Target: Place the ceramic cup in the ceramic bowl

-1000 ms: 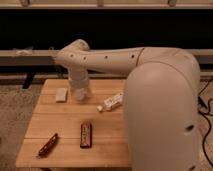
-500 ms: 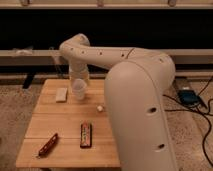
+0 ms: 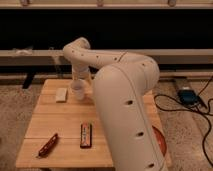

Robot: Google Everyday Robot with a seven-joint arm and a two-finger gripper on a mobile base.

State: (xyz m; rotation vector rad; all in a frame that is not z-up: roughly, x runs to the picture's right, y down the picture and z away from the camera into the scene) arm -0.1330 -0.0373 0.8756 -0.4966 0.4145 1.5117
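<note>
The bench (image 3: 60, 120) is a light wooden top built from lengthwise planks with visible seams. It stands on a speckled floor (image 3: 15, 112).

The arm (image 3: 125, 100) has a smooth, rounded white shell with small dark holes. It rises thick from the near right and bends down over the far left of the bench.

The tool (image 3: 79, 83) is at the end of the arm, pointing down over the far-left part of the bench. Its state cannot be told from this view.

The ceramic cup (image 3: 77, 91) is small, plain, pale and tapered. It sits directly beneath the tool and appears to meet it. Whether the cup rests on the bench or is lifted cannot be told.

The ceramic bowl (image 3: 161, 144) shows only as an orange-red curved sliver at the near right edge of the bench. The arm covers most of it. It lies well apart from the cup.

Other items on the bench:
- A pale rectangular block (image 3: 61, 94), just left of the cup.
- A dark flat bar (image 3: 86, 135), near centre.
- A red elongated packet (image 3: 47, 145), near left.

A black box with cables (image 3: 187, 95) lies on the floor at the right.
</note>
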